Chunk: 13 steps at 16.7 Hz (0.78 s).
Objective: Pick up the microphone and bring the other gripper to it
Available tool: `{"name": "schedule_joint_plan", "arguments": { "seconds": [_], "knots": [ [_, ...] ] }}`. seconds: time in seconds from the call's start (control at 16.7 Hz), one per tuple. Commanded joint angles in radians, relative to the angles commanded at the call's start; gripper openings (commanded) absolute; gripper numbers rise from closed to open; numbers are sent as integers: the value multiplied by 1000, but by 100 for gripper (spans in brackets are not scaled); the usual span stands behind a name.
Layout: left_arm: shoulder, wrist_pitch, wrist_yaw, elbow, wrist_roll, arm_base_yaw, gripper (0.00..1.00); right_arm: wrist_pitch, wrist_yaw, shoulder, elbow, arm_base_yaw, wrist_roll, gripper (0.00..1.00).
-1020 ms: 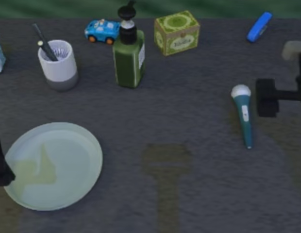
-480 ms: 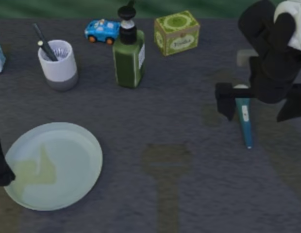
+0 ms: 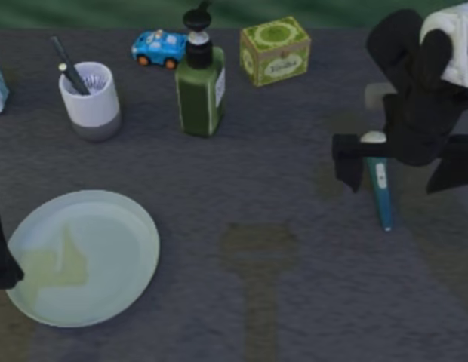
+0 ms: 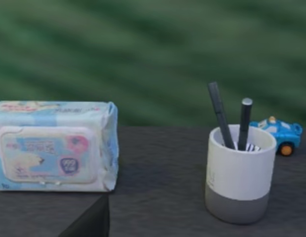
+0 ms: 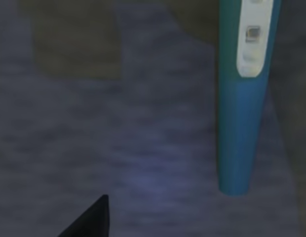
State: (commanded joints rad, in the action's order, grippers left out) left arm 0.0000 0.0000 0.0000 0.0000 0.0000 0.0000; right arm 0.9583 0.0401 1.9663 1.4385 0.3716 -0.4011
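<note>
The microphone [image 3: 383, 192] lies flat on the dark table at the right, its teal handle pointing toward the front edge and its white-grey head partly under my right arm. My right gripper [image 3: 400, 167] hovers over it, open, one finger on each side of the head end. The right wrist view shows the handle with its white strip [image 5: 242, 123] and a single black fingertip [image 5: 96, 219] apart from it. My left gripper [image 3: 0, 260] is parked at the table's left edge beside the plate, open, with one fingertip [image 4: 94, 222] showing.
A pale green plate [image 3: 106, 241] sits at the front left. Along the back stand a white cup with pens [image 3: 89, 102], a green pump bottle [image 3: 200, 87], a blue toy car [image 3: 158, 47] and a green box [image 3: 275, 51]. A wipes pack [image 4: 54, 145] lies far left.
My right arm has swung in from the right edge and now stands over the microphone's head, fingers straddling it. It covers the blue clip at the back right. The left arm is unmoved.
</note>
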Motion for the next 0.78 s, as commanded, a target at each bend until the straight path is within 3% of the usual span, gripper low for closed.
{"name": "schedule_joint_plan", "arguments": {
  "seconds": [0.42,0.72,0.78],
  "knots": [
    [0,0,0,0,0,0,100,-281,1,150,-123,-4,3,100],
    [0,0,0,0,0,0,100,-296,1,162,-131,-4,3,100],
    [0,0,0,0,0,0,100,-296,1,162,-131,-4,3,92]
  ]
}}
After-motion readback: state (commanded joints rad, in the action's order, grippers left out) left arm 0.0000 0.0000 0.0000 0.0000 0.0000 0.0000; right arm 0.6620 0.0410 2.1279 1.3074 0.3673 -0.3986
